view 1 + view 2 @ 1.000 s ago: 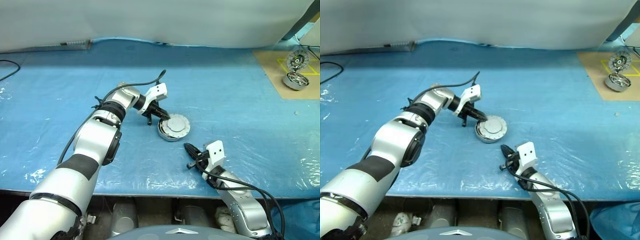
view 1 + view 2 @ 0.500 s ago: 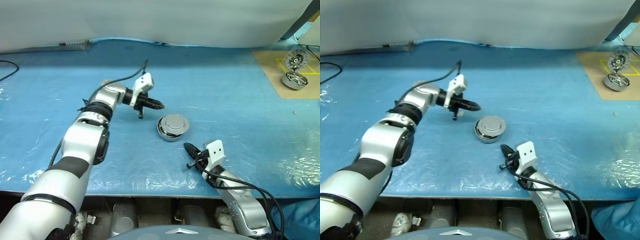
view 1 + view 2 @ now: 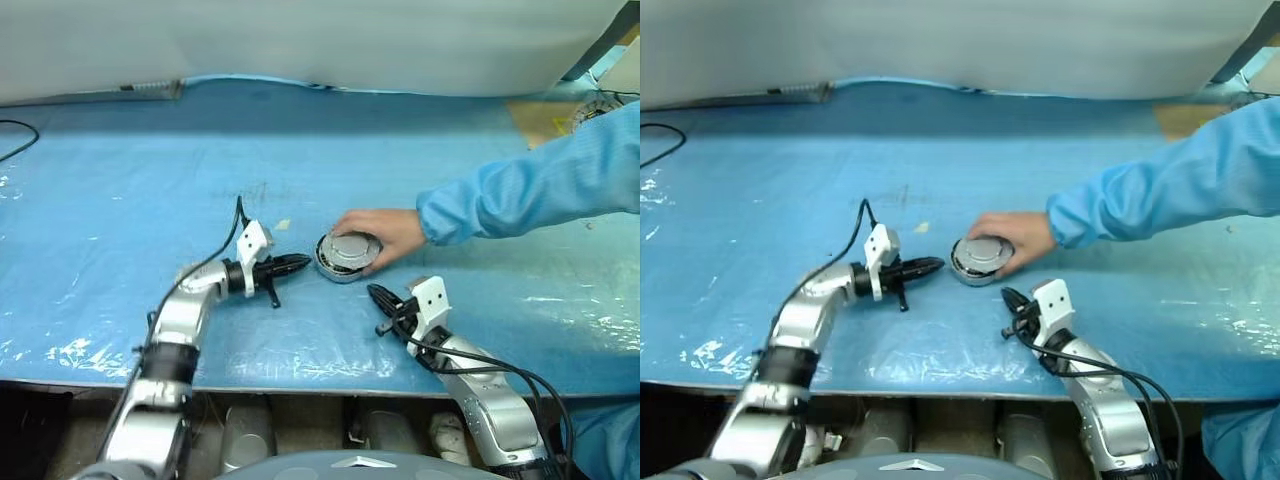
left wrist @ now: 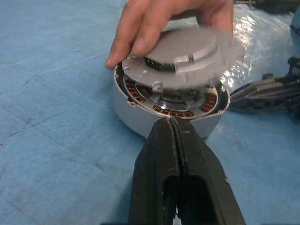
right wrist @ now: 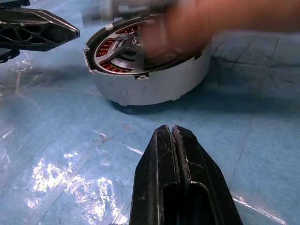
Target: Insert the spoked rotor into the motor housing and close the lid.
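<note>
The motor housing stands mid-table, a grey cup with copper coils inside. Silvery spokes of the spoked rotor show within it. A person's hand grips the grey lid and holds it tilted just above the housing's rim. My left gripper is shut and empty, level, pointing at the housing from its left with a small gap. My right gripper is shut and empty, just in front of the housing and aimed toward it.
A blue sleeve reaches in from the right across the table. Tan cardboard lies at the far right, partly behind the sleeve. A black cable lies at the far left. The table's front edge runs below my grippers.
My left arm pulled back from the housing toward the near left. A person's hand came in from the right and took hold of the lid. My right arm stayed put.
</note>
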